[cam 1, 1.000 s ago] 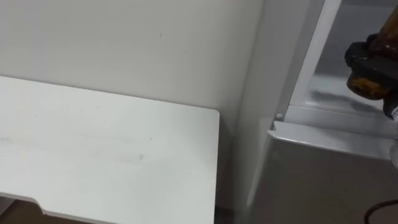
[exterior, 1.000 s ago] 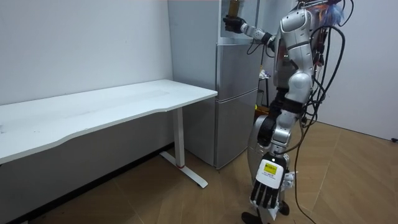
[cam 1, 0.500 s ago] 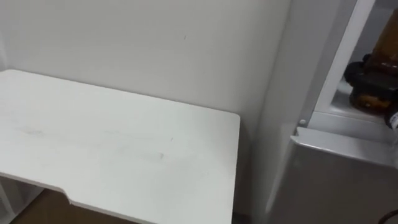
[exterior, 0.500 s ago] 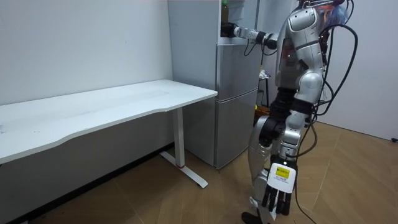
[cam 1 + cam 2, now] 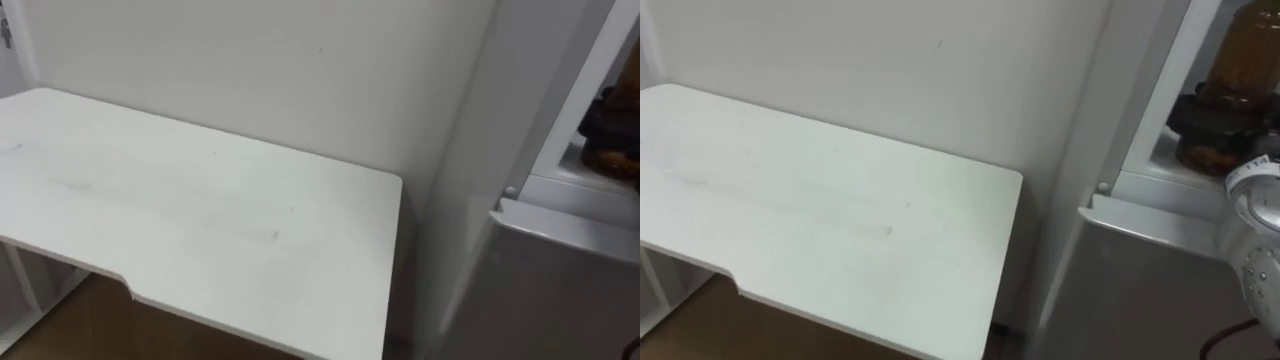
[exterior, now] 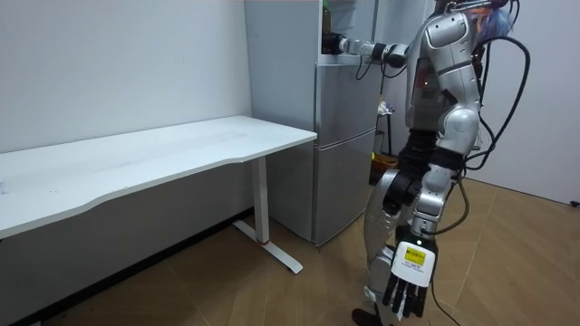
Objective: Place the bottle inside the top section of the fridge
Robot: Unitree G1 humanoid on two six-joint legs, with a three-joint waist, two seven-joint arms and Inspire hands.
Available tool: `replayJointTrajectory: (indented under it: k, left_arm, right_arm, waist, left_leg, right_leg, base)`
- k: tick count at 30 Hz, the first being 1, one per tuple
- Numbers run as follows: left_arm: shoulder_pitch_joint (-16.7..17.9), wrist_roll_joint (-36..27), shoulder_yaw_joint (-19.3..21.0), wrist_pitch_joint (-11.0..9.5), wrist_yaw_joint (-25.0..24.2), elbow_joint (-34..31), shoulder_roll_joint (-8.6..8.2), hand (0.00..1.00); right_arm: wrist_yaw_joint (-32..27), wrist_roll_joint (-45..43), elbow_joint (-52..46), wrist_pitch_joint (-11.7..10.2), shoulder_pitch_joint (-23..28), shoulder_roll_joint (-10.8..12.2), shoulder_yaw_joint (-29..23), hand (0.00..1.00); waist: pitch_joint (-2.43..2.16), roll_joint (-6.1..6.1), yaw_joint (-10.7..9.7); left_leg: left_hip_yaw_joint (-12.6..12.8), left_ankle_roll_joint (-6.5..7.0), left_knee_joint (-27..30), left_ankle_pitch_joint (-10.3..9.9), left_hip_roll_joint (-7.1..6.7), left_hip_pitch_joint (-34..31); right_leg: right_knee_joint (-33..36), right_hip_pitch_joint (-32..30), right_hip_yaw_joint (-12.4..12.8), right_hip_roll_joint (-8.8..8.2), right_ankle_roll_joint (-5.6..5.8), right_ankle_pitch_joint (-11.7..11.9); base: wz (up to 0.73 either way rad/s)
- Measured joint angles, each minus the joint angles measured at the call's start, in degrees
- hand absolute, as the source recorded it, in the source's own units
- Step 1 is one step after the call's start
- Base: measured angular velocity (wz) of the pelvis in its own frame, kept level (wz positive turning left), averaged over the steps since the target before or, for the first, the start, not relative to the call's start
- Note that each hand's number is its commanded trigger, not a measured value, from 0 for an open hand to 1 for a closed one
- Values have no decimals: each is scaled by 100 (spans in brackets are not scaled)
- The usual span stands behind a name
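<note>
The right hand is curled round the lower part of the brown bottle, which is inside the fridge's open upper compartment, on or just above the shelf. The left hand hangs with relaxed fingers. This looks like the placing step: next, settle the bottle upright and let go without tipping it.

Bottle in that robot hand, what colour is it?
The bottle is amber-brown, gripped by the dark right robot hand; the right eye view shows it best.

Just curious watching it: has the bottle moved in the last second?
Yes: against the fridge, the bottle, in the right hand, went lower and deeper inside.
</note>
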Motion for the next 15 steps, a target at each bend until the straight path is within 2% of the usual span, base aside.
replayJointTrajectory:
  k: [4,9,15]
  left_arm:
    - [-3,-5,-86,72,0,-33,-5,0]
    - [-2,-7,-202,191,0,-53,18,0]
    - [-17,-5,-196,173,7,-264,30,0]
  right_arm:
    - [-9,-174,323,-133,-293,-10,139,100]
    - [-4,-233,560,-313,-430,-10,267,100]
    - [114,-219,983,-441,-629,-16,276,100]
  waist:
    - [26,56,30]
    - [13,119,117]
    - [8,126,187]
  left_leg:
    - [-8,-17,82,32,30,-214]
    - [31,-32,57,100,48,-281]
    - [38,-53,75,159,72,-367]
  right_leg:
    - [2,-179,-4,25,-67,74]
    - [23,-271,4,27,-96,93]
    - [-11,-350,4,16,-125,78]
  base:
    - [0]
    - [0]
    - [2]
